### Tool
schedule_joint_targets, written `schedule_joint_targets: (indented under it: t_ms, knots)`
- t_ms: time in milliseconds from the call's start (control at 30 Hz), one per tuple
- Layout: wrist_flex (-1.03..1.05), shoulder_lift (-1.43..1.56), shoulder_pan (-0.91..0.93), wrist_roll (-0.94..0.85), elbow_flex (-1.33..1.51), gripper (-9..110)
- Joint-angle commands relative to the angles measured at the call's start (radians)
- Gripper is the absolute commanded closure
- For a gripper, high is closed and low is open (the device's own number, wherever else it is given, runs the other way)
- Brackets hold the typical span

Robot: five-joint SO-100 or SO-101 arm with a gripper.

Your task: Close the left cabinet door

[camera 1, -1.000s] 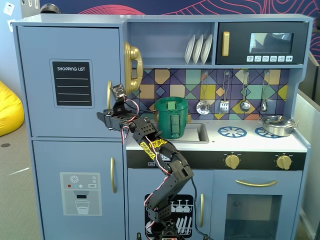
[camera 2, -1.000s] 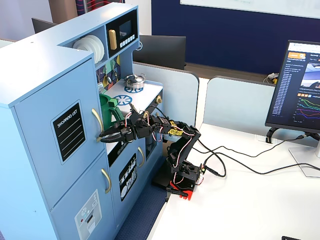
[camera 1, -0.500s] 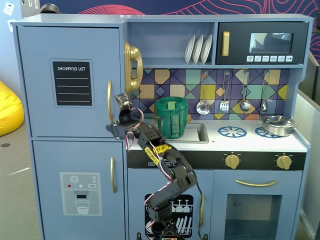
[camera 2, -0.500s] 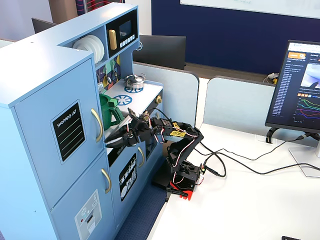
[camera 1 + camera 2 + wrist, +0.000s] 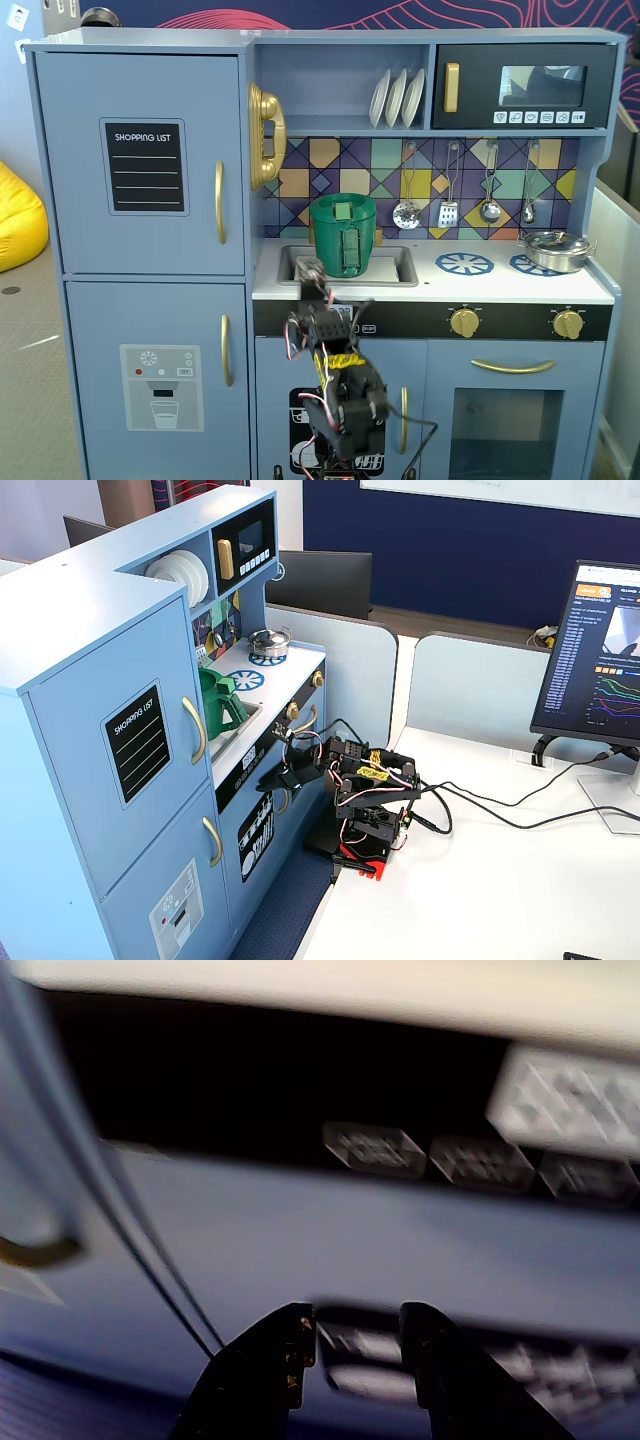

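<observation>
We see the left cabinet door lying flush with the cabinet front at upper left in a fixed view, while our gripper, fingers apart and empty, hangs near the black control strip, where a careless sweep could snag it.

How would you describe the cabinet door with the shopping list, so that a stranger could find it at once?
Start at the light-blue toy kitchen and go to its tall fridge column on the left of a fixed view. The left cabinet door is the upper one, shut, with a curved gold handle. Only it bears a black SHOPPING LIST panel; the door below shows a water dispenser.
</observation>
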Motion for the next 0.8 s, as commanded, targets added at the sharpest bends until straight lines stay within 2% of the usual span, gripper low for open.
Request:
schedule_joint_targets:
  t_ms: [0, 233, 533, 767]
  knots:
    - [0.089, 0.095, 0.126, 0.032, 0.109, 102]
    - [0.319, 0.179, 0.207, 0.092, 0.239, 102]
    - [0.643, 0.212, 0.210, 0.190, 0.282, 102]
    - [0.746, 0.212, 0.233, 0.189, 0.282, 102]
